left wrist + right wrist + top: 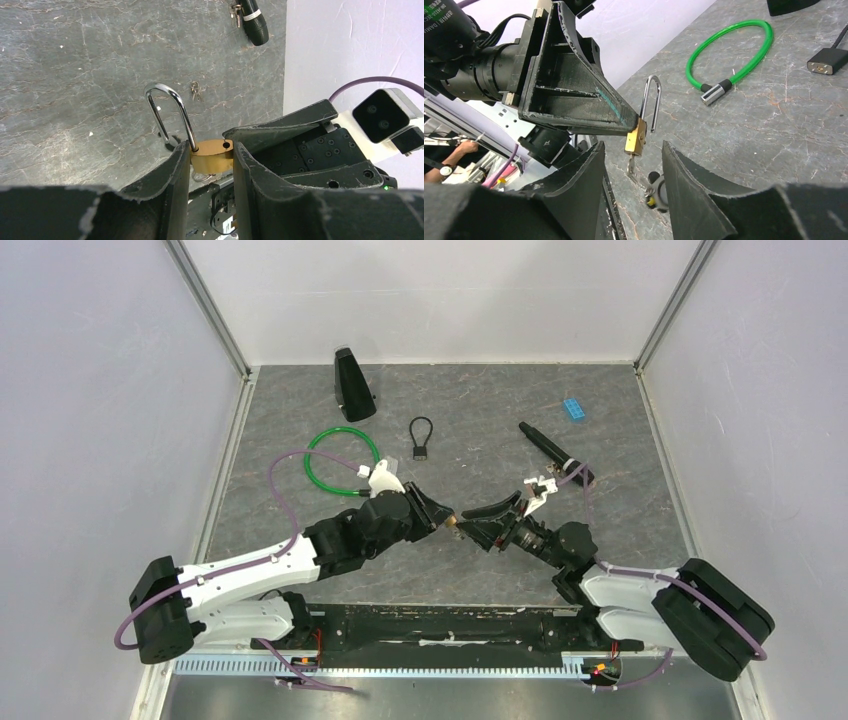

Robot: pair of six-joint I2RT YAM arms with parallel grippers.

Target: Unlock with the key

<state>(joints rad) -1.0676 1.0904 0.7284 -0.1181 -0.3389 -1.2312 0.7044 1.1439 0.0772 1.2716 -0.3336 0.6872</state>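
Padlock (212,156) up off the table, right in the middle between the two arms, and the left gripper (445,515) has it: both fingers pressed flat against the sides of the brass body, clamped firm. Shackle (167,107) stands up out of the top, and look at that: one leg sits in the body, the other hangs free beside it, with its hole bare on the brass. That lock reads as open.

Underneath, the key (631,165) pokes down from the bottom of the body, a ring and something more dangling below it; too blurred to say exactly what. The right gripper (633,147) faces the lock from the other side, fingers spread wide, one on each side of the key and the brass, and neither finger touches either. It holds nothing.

Out on the grey table (620,530), well away from the action: a green cable lock (342,462) coiled in a loop to the left, and a small black cable lock (421,437) just right of it. A black wedge-shaped piece (352,385) stands at the far side. Over on the right lies a black handle (555,455) with some small keys at its near end, and a little blue block (574,409) sits by the far right wall. From the left wrist camera, another small bunch of keys (195,90) lies loose on the table beyond the shackle.
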